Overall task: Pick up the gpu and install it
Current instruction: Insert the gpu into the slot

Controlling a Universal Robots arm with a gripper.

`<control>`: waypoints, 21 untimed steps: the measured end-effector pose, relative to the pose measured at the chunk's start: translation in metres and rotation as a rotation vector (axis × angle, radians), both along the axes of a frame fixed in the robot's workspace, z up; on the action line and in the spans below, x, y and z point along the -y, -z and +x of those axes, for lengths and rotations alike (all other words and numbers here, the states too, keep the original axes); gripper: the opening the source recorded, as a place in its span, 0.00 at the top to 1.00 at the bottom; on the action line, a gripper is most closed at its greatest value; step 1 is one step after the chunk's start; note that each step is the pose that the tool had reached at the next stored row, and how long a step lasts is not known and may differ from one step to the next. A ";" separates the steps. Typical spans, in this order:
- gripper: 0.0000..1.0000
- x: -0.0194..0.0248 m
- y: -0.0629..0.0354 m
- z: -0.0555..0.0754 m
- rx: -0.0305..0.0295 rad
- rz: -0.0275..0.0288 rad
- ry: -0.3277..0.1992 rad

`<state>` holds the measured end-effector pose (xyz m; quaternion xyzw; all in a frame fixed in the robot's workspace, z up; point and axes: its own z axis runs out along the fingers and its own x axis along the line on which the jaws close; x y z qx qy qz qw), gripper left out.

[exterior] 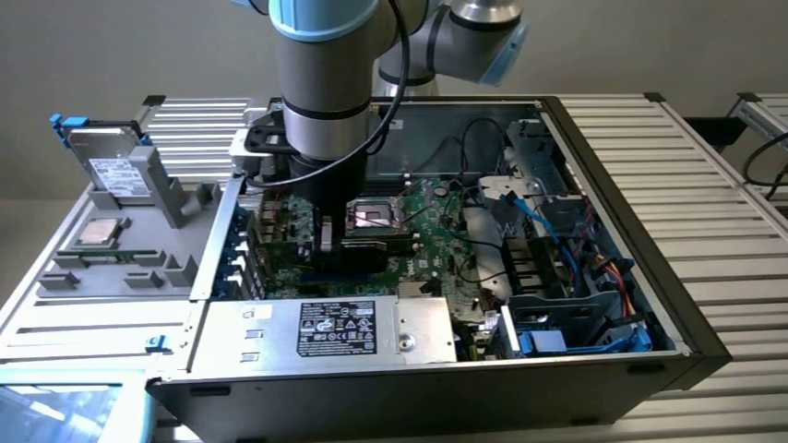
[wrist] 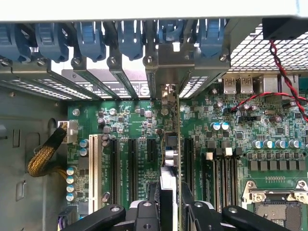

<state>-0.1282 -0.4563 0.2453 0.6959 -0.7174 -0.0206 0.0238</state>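
Green gpu stood edge-on over the motherboard.
Gripper clenched it upright, bracket twd case rear, prob. for alignment.

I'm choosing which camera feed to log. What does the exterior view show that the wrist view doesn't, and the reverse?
Exterior view: the power supply, the grey parts tray with a hard drive, and the arm over the open case. Wrist view: the blue slot latches, the expansion slots and the gpu edge-on in the hand. Both: the motherboard and its CPU socket.
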 end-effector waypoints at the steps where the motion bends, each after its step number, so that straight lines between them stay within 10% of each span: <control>1: 0.72 0.0000 0.0000 0.000 0.0000 0.0000 0.000; 21: 0.72 -0.0001 0.0006 -0.001 -0.0001 -0.0001 0.000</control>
